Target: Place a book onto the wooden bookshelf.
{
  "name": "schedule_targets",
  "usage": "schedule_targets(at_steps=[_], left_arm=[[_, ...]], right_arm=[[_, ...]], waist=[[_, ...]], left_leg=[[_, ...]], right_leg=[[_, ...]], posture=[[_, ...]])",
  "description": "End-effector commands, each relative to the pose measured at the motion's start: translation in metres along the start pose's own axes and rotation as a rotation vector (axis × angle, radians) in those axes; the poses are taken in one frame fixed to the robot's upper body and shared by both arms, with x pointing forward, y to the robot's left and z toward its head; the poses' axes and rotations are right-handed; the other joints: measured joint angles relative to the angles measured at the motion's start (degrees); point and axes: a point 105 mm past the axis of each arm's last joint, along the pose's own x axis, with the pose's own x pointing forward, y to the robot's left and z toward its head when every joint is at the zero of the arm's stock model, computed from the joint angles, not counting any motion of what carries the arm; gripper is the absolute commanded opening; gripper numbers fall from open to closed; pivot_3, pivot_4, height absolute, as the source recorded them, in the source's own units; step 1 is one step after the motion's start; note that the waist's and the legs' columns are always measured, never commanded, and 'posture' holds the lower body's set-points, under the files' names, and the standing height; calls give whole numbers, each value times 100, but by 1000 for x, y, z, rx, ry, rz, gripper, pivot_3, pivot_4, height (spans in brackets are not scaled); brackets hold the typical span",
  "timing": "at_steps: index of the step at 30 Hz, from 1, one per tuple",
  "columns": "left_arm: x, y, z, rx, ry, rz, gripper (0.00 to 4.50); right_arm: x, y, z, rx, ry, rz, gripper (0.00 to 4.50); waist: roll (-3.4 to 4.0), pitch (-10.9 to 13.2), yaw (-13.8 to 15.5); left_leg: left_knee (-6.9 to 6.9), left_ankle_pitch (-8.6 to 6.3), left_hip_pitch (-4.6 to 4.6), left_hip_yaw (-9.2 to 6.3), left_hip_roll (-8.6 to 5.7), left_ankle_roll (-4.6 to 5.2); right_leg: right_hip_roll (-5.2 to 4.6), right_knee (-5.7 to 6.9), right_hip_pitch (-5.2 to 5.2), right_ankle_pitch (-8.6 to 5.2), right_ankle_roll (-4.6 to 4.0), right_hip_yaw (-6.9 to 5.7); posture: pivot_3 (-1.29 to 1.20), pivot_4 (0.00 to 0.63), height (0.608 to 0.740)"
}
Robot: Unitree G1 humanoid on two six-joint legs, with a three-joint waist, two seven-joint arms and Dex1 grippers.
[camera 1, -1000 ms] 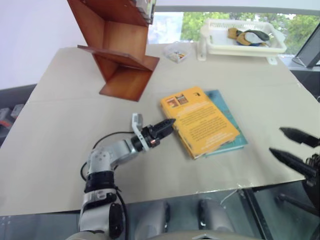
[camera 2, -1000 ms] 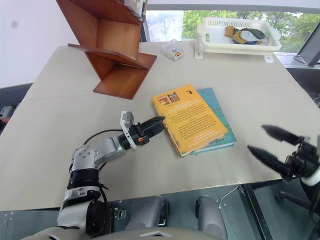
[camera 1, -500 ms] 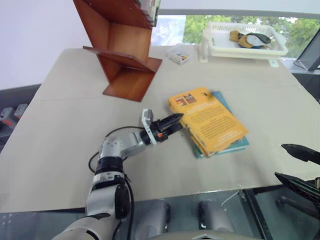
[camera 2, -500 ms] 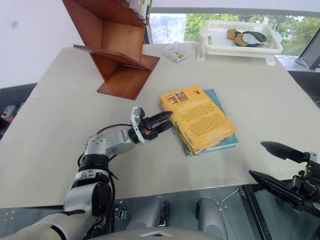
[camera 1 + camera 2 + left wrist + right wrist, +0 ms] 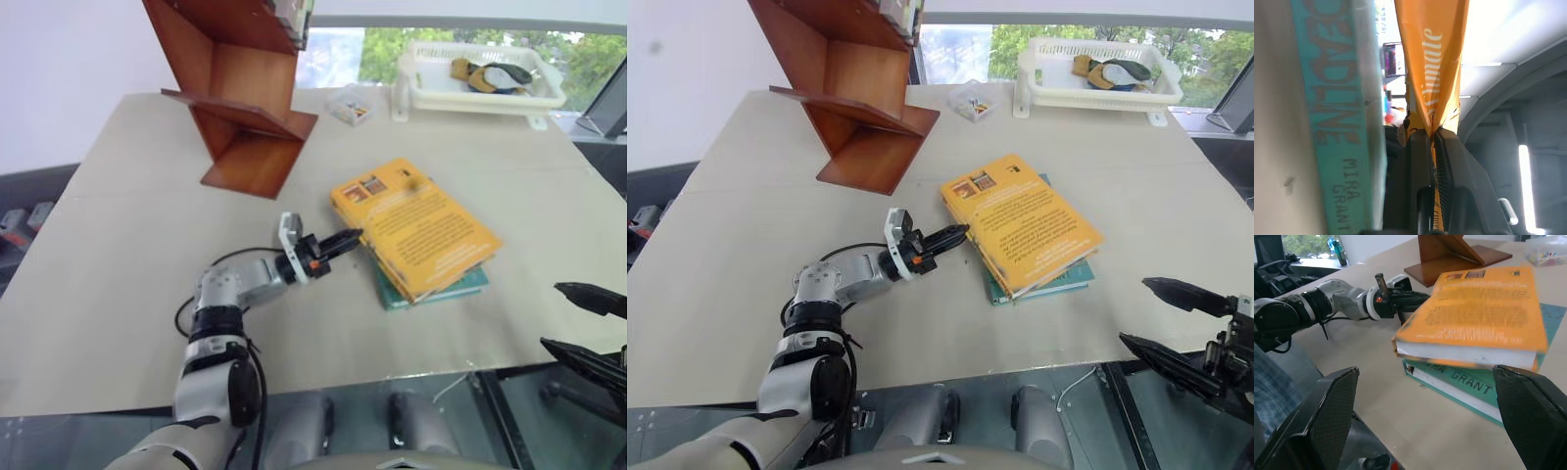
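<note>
- Clamped on the near-left edge of the thick yellow-orange paperback book (image 5: pixel 419 233), the left gripper (image 5: pixel 345 241) has its two black fingers pressed together with the spine edge pinched between them; the left wrist view shows the orange spine (image 5: pixel 1431 73) running up out of the closed fingers (image 5: pixel 1454 161).
- That book, with small pictures and black text on its cover and white page edges, lies on top of a thinner teal book (image 5: pixel 460 286), whose edges stick out beneath it on the near side.
- From the right wrist view, the gripped corner of the yellow-orange book (image 5: pixel 1479 313) sits raised a little off the teal book (image 5: pixel 1459 379), with a gap showing between them at that end.
- Both books lie on the pale beige tabletop (image 5: pixel 127 264), roughly at its middle.
- At the lower right edge of the eye views, the right gripper (image 5: pixel 1171 323) hangs off the table's near edge with its two black fingers spread wide apart and nothing between them, well apart from the books.
- Standing at the far left of the table, the reddish-brown polished wooden bookshelf of slanted flat boards (image 5: pixel 240 98) is well apart from the books.
- A white plastic basket (image 5: pixel 480 83) holding some dark and yellow items sits at the far right of the table.
- Between basket and bookshelf lies a small clear plastic box (image 5: pixel 350 103) with small colourful contents.
</note>
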Motion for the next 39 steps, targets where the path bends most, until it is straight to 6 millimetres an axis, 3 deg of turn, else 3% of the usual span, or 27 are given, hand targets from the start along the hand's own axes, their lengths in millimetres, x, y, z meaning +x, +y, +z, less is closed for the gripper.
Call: schedule_targets(at_steps=[1, 11, 16, 20, 22, 26, 34, 39], left_arm=[[3, -28, 2, 50, 11, -93, 39], [4, -43, -1, 180, 1, -89, 39], [24, -78, 5, 397, -18, -133, 39], [36, -115, -3, 612, 26, -204, 39], [41, -135, -10, 817, 68, -217, 39], [44, -154, -16, 1238, 140, -187, 39], [53, -203, -1, 1992, 119, -168, 39], [47, -231, 13, 2441, 170, -86, 39]], right_arm=[[2, -2, 4, -30, 0, 17, 4500], [5, -7, 2, -39, -4, 21, 4500], [4, -11, 4, -47, -4, 12, 4500], [3, -13, 6, -51, -2, 9, 4500], [2, -15, 7, -55, -3, 8, 4500], [1, -18, 9, -61, -5, 10, 4500], [10, -30, 10, -69, -19, 39, 4500], [15, -38, 12, -79, -27, 66, 4500]], waist=[[-3, 1, -5], [-4, 3, 6], [-9, 7, 13], [-11, 8, 12], [-10, 9, -5], [-4, 7, -17], [-13, 15, -6], [-5, 20, -17]], left_leg=[[0, 0, -6, 0, 0, 0], [-9, 2, -37, -9, -3, -7], [-7, 2, -38, -7, -5, -7], [-7, 5, -38, -7, -7, -11], [-9, 10, -39, -7, -7, -19], [-19, 19, -34, -2, -8, -34], [-15, 6, -37, -2, -9, -8], [-19, 7, -45, -4, -8, -9]], right_leg=[[0, 0, -6, 1, -1, 1], [0, -10, -33, 9, 9, -6], [-1, -14, -31, 2, -3, -4], [1, -15, -30, 3, -3, -4], [3, -17, -31, 2, -4, -4], [10, -20, -31, 2, -5, 1], [9, -31, -27, 2, -4, -1], [15, -54, -27, 10, 9, -6]], posture=[[0, 150, 740], [0, 150, 740], [0, 150, 740], [0, 150, 740], [0, 150, 740], [0, 150, 740], [0, 150, 740], [0, 150, 740]])
